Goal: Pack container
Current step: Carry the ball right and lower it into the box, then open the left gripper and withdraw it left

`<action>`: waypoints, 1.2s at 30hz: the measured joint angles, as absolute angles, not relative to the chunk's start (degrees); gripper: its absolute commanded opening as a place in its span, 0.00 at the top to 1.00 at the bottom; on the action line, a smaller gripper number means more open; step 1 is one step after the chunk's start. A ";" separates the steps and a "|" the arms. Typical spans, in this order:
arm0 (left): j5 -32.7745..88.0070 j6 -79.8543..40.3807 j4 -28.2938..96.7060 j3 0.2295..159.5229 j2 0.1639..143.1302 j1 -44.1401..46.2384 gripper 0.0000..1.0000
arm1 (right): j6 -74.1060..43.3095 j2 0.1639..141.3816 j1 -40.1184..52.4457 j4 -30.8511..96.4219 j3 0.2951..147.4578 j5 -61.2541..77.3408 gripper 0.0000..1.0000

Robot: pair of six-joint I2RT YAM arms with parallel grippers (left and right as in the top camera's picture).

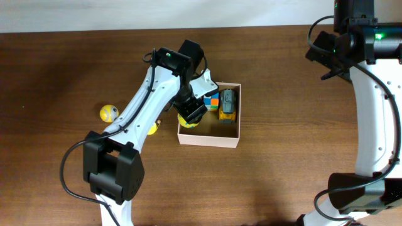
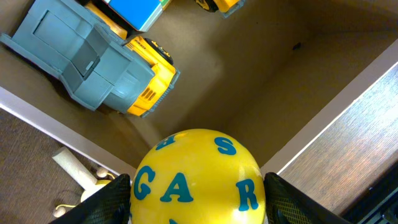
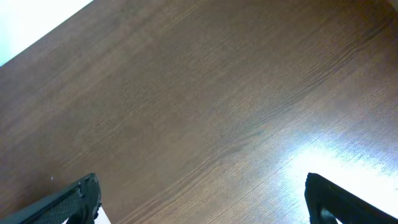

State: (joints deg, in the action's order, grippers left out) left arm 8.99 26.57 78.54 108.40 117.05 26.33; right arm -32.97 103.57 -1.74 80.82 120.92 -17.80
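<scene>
The container (image 1: pixel 217 140), a shallow white-walled box with a tan inside (image 2: pixel 261 81), sits mid-table. My left gripper (image 1: pixel 191 116) is opening around a yellow ball with blue letters (image 2: pixel 199 177) over the box's near-left corner. Inside the box lie a yellow-and-grey toy truck (image 1: pixel 228 105), also in the left wrist view (image 2: pixel 93 59), and a colourful cube (image 1: pixel 212 102). My right gripper (image 3: pixel 199 199) is open and empty over bare table at the far right.
A second yellow ball (image 1: pixel 108 112) lies on the table to the left. A small yellow toy (image 1: pixel 152 129) lies beside the box's left wall, partly under my left arm; it also shows in the left wrist view (image 2: pixel 93 183).
</scene>
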 measured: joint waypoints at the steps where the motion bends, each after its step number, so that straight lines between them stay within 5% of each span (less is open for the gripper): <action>1: 8.99 26.57 78.54 108.40 117.05 26.33 0.25 | -33.04 103.57 -1.74 80.82 120.92 -17.80 0.01; 5: 8.97 26.63 78.54 108.40 117.05 26.33 0.13 | -33.01 103.57 -1.74 80.82 120.92 -17.80 0.01; 19: 2.33 22.57 78.50 108.75 117.05 25.28 0.09 | -33.04 103.57 -1.74 80.82 120.92 -17.80 0.01; 36: -1.13 5.19 75.35 108.73 117.01 -0.01 0.01 | -33.01 103.57 -1.74 80.82 120.92 -17.80 0.01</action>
State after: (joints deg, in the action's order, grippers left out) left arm -1.13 5.19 75.35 108.73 117.01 -0.01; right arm -33.01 103.57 -1.74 80.82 120.92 -17.80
